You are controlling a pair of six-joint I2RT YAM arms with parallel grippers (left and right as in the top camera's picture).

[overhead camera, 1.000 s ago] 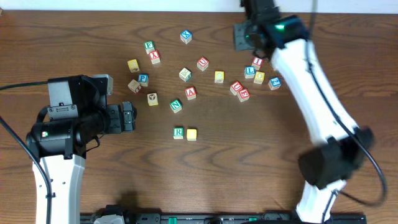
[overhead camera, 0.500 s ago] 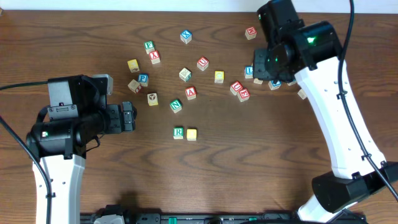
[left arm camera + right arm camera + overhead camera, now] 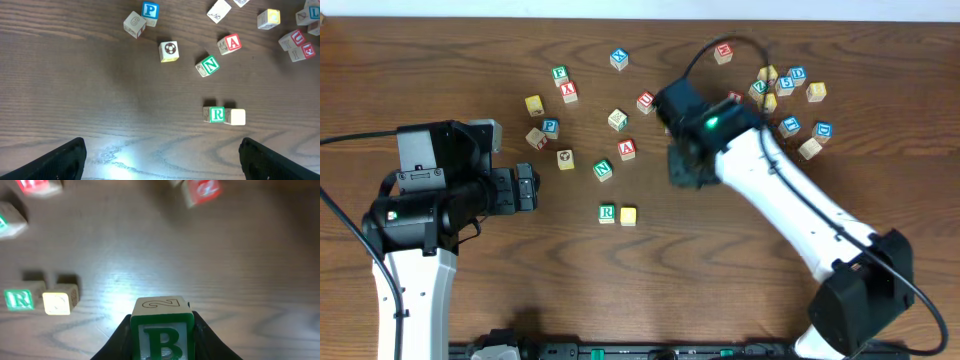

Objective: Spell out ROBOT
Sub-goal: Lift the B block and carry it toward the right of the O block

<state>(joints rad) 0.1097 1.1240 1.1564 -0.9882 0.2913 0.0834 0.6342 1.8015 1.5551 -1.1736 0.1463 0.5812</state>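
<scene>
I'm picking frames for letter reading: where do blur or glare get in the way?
Right wrist: green B cube sharp, red-lettered cubes at the top smeared, glare whitening the table centre. Left wrist: green R cube crisp, a glare patch low on the table. Overhead: evenly lit, letters small.

Bright overhead light — glare on the table [image 3: 120,287], right-wrist view blurry.

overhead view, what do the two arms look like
The left arm and right arm match: smooth white links, chunky black joint housings, black jaws. Each has a small green light on a black housing and a thin black cable trailing alongside.
</scene>
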